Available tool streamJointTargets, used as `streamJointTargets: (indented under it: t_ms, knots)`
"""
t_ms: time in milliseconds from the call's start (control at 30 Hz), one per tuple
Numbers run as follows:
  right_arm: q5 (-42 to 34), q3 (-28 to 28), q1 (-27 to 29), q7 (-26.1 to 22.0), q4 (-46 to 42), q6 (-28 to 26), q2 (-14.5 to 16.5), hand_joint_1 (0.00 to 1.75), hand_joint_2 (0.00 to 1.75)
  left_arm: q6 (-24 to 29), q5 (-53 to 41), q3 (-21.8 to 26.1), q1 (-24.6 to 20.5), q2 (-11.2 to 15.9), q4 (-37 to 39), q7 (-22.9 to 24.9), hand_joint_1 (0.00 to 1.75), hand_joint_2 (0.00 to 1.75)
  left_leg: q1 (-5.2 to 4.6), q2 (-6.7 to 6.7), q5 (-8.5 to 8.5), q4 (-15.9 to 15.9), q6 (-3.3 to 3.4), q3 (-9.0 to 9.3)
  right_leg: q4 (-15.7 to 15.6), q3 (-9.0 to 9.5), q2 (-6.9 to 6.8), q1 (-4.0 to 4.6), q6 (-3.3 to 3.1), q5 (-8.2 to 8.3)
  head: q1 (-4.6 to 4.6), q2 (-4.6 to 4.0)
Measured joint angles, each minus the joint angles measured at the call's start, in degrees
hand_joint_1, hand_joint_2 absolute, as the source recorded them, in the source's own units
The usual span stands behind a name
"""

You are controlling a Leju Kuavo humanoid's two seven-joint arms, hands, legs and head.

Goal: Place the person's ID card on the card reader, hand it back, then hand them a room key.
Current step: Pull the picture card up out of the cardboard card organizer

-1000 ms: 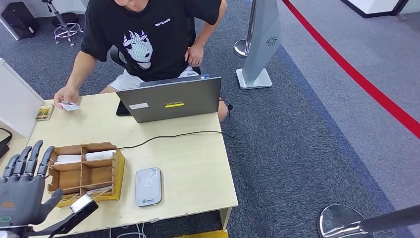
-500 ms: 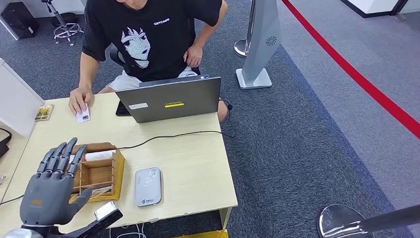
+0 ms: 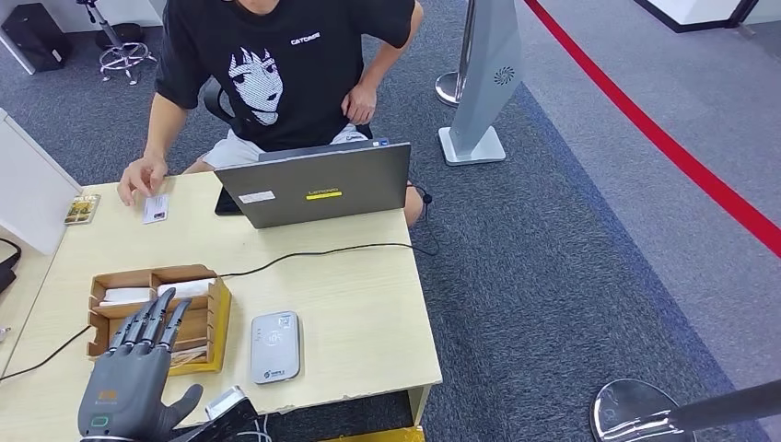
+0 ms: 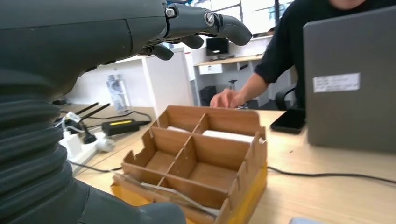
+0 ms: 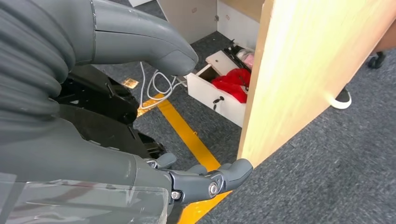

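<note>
Step 1 pending: your left hand [image 3: 129,387], fingers spread and empty at lower left, must reach the ID card [image 3: 155,209] at upper left.

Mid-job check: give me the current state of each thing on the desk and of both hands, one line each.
ID card: flat on the desk, at the person's hand.
Card reader: nothing on it.
Wooden tray: white cards in its far compartments.
Laptop: open, lid back facing the robot.
Left hand: empty, fingers apart, over the tray.
Right hand: empty, hanging beside the desk.

"Lenovo" on laptop lid [image 3: 318,189]
</note>
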Motion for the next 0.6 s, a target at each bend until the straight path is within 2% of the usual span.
streamJointTargets:
  t_ms: [300,433,600]
  knots:
    - [0.7,-0.2,-0.4,0.1,0.5,0.5,0.0,0.00,1.75,6.1,-9.4,0.6,2.0,-2.7,6.6,1.1,0.00,1.75,0.01,0.00,0.01,0.0,0.00,-0.01,0.0,0.01,-0.01,0.01,0.00,0.00,0.00,0.00]
    - [0.6,-0.2,-0.2,0.1,0.4,0.3,0.0,0.00,1.75,6.8,-10.6,2.1,2.1,-3.7,8.2,0.5,0.00,1.75,0.01,0.00,0.01,0.0,0.00,-0.01,0.0,0.01,-0.01,0.00,0.00,0.00,0.01,0.00]
    - [1.3,1.0,2.1,3.5,-2.5,-6.5,0.0,0.00,1.75,6.8,-9.0,5.2,1.8,-3.6,12.9,-3.4,0.00,1.75,0.00,-0.03,0.00,0.0,0.00,-0.01,0.0,0.00,-0.02,0.00,0.02,-0.02,0.01,0.00]
